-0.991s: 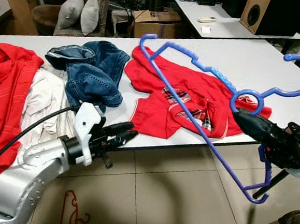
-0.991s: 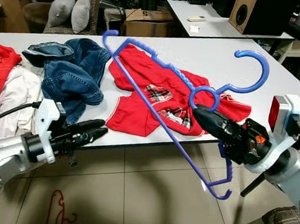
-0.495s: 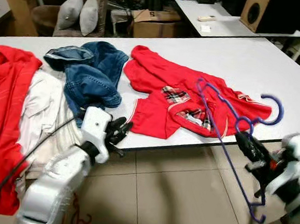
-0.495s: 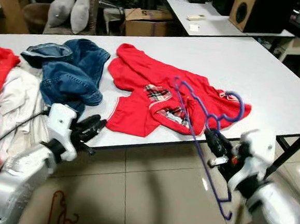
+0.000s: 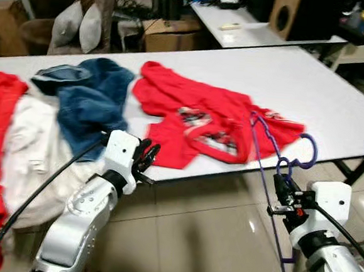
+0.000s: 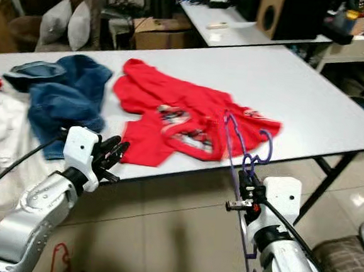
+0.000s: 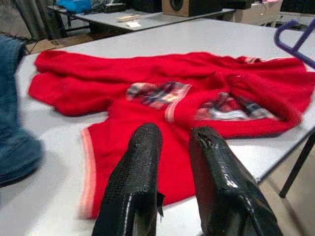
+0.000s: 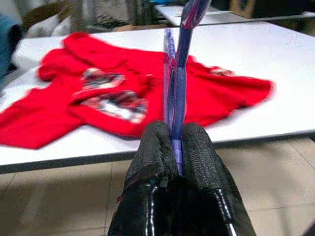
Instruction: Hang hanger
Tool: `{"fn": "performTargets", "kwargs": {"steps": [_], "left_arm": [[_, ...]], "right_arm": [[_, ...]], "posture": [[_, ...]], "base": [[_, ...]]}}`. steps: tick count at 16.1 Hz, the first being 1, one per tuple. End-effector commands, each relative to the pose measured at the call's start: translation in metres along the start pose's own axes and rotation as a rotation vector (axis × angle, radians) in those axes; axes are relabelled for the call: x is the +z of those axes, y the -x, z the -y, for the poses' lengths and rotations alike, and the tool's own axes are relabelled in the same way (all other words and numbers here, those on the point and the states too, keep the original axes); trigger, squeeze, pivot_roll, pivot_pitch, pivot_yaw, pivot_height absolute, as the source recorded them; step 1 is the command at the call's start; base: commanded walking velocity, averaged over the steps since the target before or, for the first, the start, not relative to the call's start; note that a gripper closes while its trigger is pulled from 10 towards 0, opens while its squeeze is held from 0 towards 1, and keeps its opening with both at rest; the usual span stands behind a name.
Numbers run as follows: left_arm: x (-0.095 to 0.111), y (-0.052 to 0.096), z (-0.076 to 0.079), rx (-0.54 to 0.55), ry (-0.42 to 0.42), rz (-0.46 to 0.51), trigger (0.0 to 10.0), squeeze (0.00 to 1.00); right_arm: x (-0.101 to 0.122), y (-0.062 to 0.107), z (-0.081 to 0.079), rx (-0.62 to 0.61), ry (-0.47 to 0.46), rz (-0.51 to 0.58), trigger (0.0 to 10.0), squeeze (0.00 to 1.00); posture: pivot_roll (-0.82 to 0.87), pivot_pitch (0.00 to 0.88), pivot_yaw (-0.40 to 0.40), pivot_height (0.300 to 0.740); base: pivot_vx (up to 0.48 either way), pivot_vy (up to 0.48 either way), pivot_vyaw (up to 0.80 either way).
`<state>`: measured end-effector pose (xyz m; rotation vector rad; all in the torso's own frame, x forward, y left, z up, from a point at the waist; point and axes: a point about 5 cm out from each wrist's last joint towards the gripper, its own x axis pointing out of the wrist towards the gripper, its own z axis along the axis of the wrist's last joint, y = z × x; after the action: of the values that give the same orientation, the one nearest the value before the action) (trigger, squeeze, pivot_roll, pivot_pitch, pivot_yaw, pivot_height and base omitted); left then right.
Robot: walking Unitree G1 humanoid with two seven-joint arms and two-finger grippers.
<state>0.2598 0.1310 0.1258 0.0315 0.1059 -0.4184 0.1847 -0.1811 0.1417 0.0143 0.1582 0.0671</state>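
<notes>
My right gripper (image 8: pixel 175 147) is clamped on the thin purple plastic hanger (image 5: pixel 263 160), jaws pinched on its bar; the hanger stands edge-on and upright from my jaws, hook (image 5: pixel 305 152) above and beyond them, the lower arm drooping below toward the tiled floor (image 5: pixel 193 238); just ahead of the jaws lies the red collared shirt with plaid trim (image 5: pixel 215 116) on the white table (image 5: pixel 313 77); the hanger looks light, stiff but springy, smooth plastic, so I judge it could swivel in a narrow pinch; a hold near the neck under the hook should steady it best; my left gripper (image 7: pixel 172 142) holds nothing, fingers slightly parted, pointing at the shirt's hem just beyond them; crumpled blue jeans (image 5: pixel 87 97) lie off to its side.
</notes>
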Motion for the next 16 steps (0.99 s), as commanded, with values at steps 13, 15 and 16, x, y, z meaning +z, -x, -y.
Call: {"fn": "performTargets", "kwargs": {"steps": [13,15,16], "left_arm": [[0.009,-0.006,0.001,0.026,0.004,0.059,10.0,0.0],[0.008,-0.005,0.004,-0.008,0.005,0.059,10.0,0.0],[0.007,-0.004,0.005,-0.011,0.007,0.053,10.0,0.0]], "right_arm": [[0.013,-0.003,-0.005,0.035,0.091,0.089,10.0,0.0],[0.014,-0.004,-0.005,0.038,0.085,0.1,10.0,0.0],[0.015,-0.005,-0.005,0.041,0.086,0.098,10.0,0.0]], "posture": [[-0.1,0.02,0.055,0.74],[-0.1,0.021,0.054,0.74],[-0.09,0.023,0.052,0.74]], "base": [[0.0,0.201,-0.24],[0.0,0.0,-0.21],[0.255,0.0,-0.8]]}}
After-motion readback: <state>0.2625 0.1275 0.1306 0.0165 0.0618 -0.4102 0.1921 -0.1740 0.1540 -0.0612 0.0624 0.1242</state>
